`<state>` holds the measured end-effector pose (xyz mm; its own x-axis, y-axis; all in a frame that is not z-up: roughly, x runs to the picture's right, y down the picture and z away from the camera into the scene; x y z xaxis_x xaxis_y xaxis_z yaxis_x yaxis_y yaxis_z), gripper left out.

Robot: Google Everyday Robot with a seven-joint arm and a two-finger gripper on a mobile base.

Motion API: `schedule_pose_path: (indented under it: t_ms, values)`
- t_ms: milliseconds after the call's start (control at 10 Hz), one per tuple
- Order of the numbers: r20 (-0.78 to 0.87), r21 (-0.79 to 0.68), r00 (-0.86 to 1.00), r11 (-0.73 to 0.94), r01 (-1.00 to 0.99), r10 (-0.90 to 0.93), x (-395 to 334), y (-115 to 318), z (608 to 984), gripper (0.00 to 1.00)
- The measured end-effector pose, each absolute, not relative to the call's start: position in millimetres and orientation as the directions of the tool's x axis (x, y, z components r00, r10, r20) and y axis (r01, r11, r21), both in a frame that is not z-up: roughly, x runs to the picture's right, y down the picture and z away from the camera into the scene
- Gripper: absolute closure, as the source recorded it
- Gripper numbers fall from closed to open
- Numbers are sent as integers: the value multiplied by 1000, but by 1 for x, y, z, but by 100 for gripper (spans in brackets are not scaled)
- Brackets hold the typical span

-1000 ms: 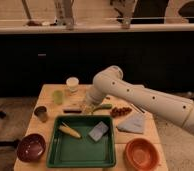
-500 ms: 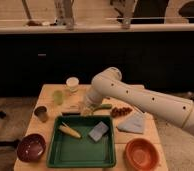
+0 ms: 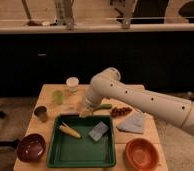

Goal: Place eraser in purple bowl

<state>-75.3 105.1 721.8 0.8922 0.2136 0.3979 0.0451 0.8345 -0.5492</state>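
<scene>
- Eraser: not clearly made out anywhere in view; possibly the small pale thing at the gripper (image 3: 85, 113) tip, but that could not be confirmed.
- Gripper hung at the far rim of the green tray (image 3: 80, 159), well above its back edge, fingers closed tight; whether anything was pinched between them could not be told.
- Purple bowl (image 3: 31, 147) sat at the near left corner of the table (image 3: 49, 95), left of the tray, well apart from the gripper; looked empty.
- In the tray: yellow corn cob (image 3: 70, 131) and blue-grey pad (image 3: 98, 131), both untouched.
- Orange bowl (image 3: 141, 152) sat at near right.
- Step judged: pick-up or early carry. Next move would call for a swing toward the near left, over the bowl, then release.
</scene>
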Motion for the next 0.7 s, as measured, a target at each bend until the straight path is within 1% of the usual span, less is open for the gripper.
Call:
schedule_pose_path:
  t_ms: [300,500,700]
  values:
    - [488,-527,863,833,170,132,-137,124,696,100]
    - [553,-502,831,819,279,56,-187,149,670,100]
    - [593,-483,805,798,361,-5,-216,171,655,100]
